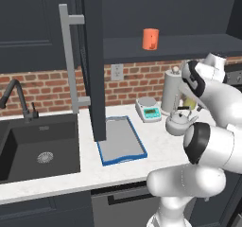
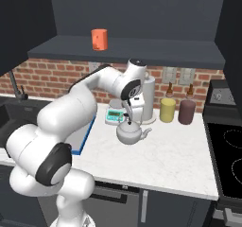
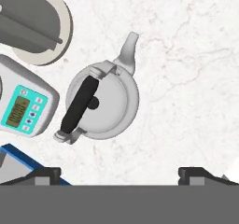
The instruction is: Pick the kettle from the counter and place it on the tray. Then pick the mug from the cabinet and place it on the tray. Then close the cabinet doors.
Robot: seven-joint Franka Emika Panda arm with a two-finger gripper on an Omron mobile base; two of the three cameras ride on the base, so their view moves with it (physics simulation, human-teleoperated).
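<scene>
The silver-grey kettle [image 3: 100, 101] stands upright on the white counter [image 3: 186, 78], spout pointing away from the tray. My gripper [image 3: 120, 174] hangs open straight above it, apart from the handle, with nothing between its fingers. From the right base view the gripper [image 2: 127, 118] sits just over the kettle [image 2: 130, 134]. The blue-rimmed grey tray [image 1: 120, 141] lies bare to the kettle's [image 1: 178, 123] left. The orange mug [image 1: 151, 39] stands on the open cabinet's shelf [image 1: 189, 46]. A navy cabinet door [image 1: 94, 65] swings out over the tray.
A white scale [image 1: 149, 109] and a paper-towel roll [image 1: 171, 91] stand behind the kettle. Yellow [image 2: 167, 110] and dark-red [image 2: 187, 111] canisters line the brick wall. The dark sink [image 1: 42, 150] lies far left, a stove [image 2: 227, 150] far right.
</scene>
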